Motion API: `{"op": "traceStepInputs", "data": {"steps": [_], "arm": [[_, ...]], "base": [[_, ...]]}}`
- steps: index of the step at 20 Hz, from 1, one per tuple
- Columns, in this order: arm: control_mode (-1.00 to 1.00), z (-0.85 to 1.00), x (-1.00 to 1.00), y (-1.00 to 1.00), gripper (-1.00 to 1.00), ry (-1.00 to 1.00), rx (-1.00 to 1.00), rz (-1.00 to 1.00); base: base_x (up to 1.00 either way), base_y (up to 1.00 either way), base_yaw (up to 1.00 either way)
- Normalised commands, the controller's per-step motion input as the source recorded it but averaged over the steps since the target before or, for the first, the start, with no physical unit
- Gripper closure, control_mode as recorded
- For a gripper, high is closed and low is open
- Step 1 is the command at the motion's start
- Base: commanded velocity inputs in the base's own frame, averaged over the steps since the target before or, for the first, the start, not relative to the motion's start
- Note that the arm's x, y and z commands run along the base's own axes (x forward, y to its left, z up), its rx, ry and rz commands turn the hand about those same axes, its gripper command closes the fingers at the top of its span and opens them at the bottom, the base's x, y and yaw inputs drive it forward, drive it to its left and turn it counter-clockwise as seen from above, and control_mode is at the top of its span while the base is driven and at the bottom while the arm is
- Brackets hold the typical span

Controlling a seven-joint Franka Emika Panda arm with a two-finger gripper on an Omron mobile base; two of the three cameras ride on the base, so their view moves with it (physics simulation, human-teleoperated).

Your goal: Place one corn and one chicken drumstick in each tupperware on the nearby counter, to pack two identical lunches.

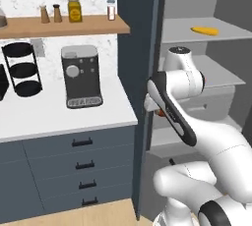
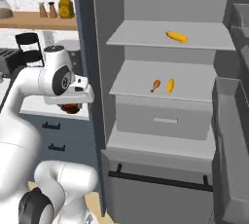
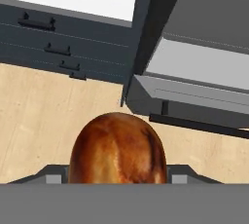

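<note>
The hand is clamped on a drumstick: in the hand view its fat brown end bulges up between the two fingers, which press its sides. In the right base view the same reddish lump peeks out under the hand, beside the fridge's open edge. The hand hangs clear of the fridge and above the wooden floor, so I judge the drumstick is being carried from the shelves toward the desk, not being set down yet.

A second drumstick lies on the middle fridge shelf, just beside a corn. Another corn lies on the shelf above. They lie loose near the shelf middles, easy to reach from the front.

The desk to the left carries a coffee machine and a black rack; I see no tupperware here, so where the drumstick must go cannot be told.
</note>
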Motion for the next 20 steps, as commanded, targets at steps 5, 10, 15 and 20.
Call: {"op": "traceStepInputs", "data": {"steps": [5,10,15,20], "arm": [[1.0,0.0,0.0,0.0,1.0,0.0,0.0,0.0],[1.0,0.0,0.0,0.0,1.0,0.0,0.0,0.0],[1.0,0.0,0.0,0.0,1.0,0.0,0.0,0.0],[1.0,0.0,0.0,0.0,1.0,0.0,0.0,0.0]], "base": [[0.11,1.0,0.06],[0.37,1.0,0.0],[0.49,1.0,0.0],[0.47,1.0,0.0]]}}
